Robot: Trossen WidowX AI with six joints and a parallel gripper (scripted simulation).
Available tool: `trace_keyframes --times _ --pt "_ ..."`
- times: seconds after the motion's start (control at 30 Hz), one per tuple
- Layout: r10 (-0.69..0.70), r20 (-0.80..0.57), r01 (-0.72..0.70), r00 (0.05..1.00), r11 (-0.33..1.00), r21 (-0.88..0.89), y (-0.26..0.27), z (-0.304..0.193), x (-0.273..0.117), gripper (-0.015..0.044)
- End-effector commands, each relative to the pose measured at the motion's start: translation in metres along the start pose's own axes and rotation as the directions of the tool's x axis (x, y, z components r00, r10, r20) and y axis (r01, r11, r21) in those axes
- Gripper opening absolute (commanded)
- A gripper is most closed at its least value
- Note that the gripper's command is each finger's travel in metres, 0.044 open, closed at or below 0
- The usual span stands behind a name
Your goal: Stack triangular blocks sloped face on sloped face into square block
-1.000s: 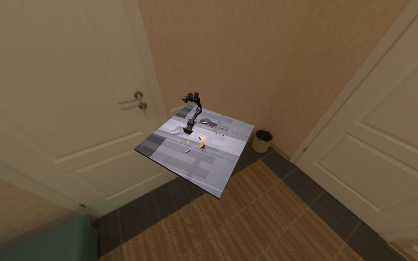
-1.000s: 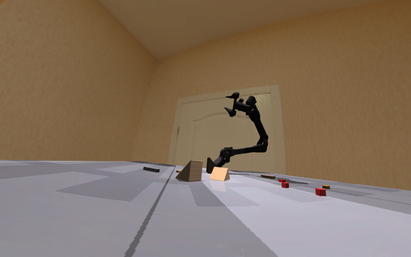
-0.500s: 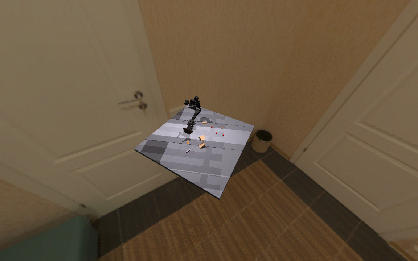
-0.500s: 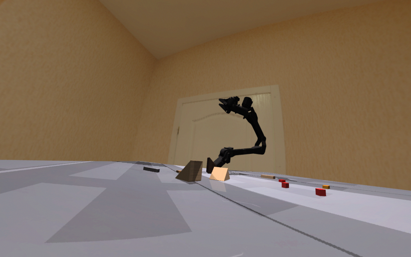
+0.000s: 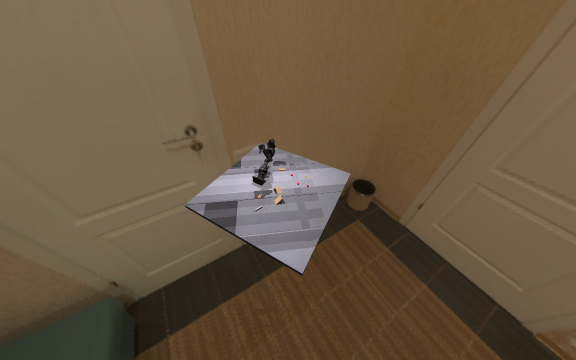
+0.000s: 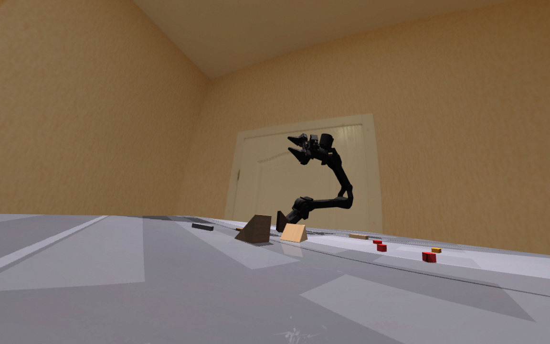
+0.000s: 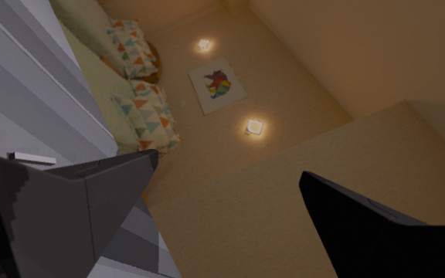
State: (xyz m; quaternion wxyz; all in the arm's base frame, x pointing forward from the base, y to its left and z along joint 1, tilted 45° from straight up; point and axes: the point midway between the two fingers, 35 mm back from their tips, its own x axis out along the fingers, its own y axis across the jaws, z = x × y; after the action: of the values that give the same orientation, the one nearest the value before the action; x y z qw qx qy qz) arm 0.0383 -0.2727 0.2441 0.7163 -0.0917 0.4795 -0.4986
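One triangular block (image 5: 278, 200) (image 6: 259, 229) stands on the table (image 5: 281, 246) (image 6: 140, 307), its sloped side facing left in the exterior view and its near faces dark. The other triangular block (image 5: 279, 190) (image 6: 294, 233) stands separately a short gap away, lighter in colour and on the arm's-base side in the top view. Neither block rests on the other. My gripper (image 6: 288, 143) (image 7: 230, 167) is open and empty, high above the table and far from both blocks. Its fingers are spread wide in the wrist view, where neither block can be made out.
A grey bar (image 5: 258, 208) (image 6: 202, 226) (image 7: 35, 158) and a small orange piece (image 5: 259, 197) lie near the blocks. Beyond lie a flat tan piece (image 5: 281, 169) (image 6: 358, 236), three red pieces, one of them nearest the exterior camera (image 6: 429, 257), and another orange piece (image 5: 305, 176) (image 6: 436, 250).
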Motion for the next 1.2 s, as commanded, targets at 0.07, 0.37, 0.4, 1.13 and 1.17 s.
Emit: trace_keyframes --times 0.07,0.37,0.4,1.13,1.17 --pt "0.32 0.092 -0.191 0.943 0.746 -0.638 0.093 -0.003 0.006 0.044" --pt "0.533 0.121 -0.098 0.837 0.363 -0.927 0.157 -0.012 -0.002 0.044" --pt "0.556 0.122 -0.075 0.822 0.318 -0.945 0.163 -0.014 -0.003 0.044" --pt "0.922 0.069 0.733 0.382 -0.257 -0.63 0.289 -0.071 -0.057 0.044" --pt "0.924 0.068 0.741 0.377 -0.256 -0.621 0.29 -0.072 -0.058 0.044"
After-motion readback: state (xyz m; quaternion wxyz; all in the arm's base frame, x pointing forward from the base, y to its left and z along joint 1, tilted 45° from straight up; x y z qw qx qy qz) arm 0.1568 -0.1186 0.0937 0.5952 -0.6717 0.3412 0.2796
